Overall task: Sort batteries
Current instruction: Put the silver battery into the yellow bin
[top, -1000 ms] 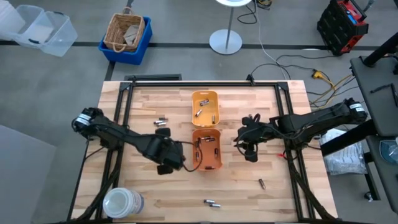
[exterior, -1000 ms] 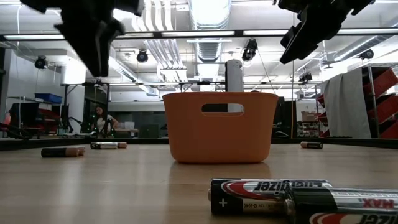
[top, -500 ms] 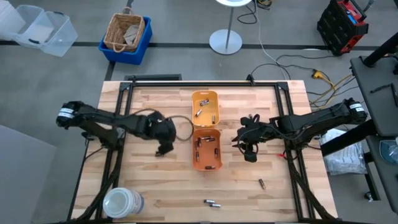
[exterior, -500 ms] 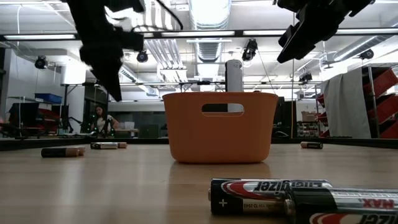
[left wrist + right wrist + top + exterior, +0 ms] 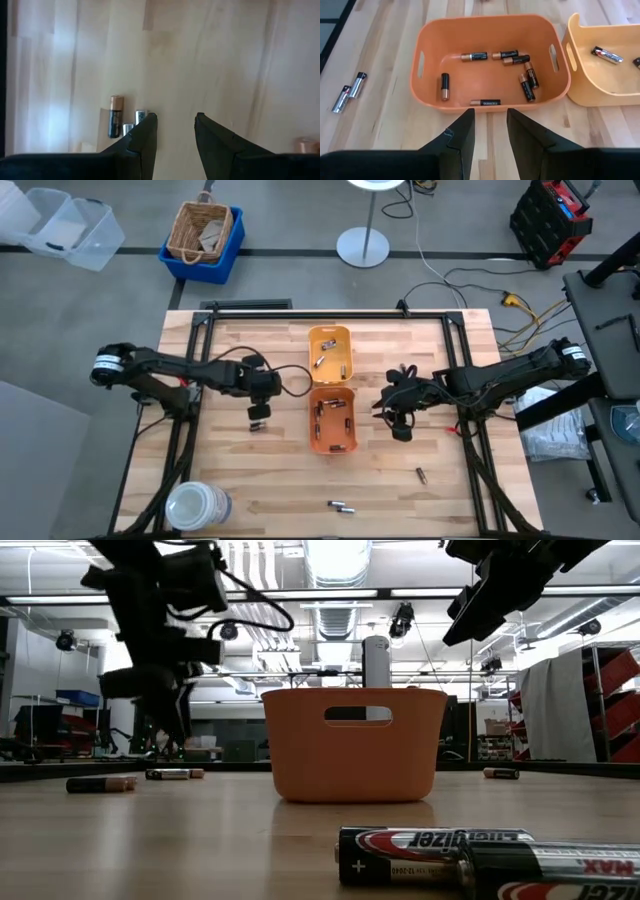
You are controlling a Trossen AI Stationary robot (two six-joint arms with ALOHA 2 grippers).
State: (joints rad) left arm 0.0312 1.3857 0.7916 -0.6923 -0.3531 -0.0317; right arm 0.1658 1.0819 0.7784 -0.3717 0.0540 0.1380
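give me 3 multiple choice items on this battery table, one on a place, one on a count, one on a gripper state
1. Where is the left gripper?
A. inside the yellow-orange tray
B. over bare wood beside the orange tray
C. at the plastic jar

2. How many batteries lie in the orange tray, by the right wrist view?
A. two
B. seven
C. twelve

3. How are the right gripper's fingers?
A. open, holding nothing
B. shut on a battery
C. shut on the tray's rim

Answers:
1 B: the high view shows it above the table just off the orange tray's side.
2 B: seven dark and copper batteries can be counted on the tray's floor.
3 A: a gap shows between the two dark fingers with only wood behind.
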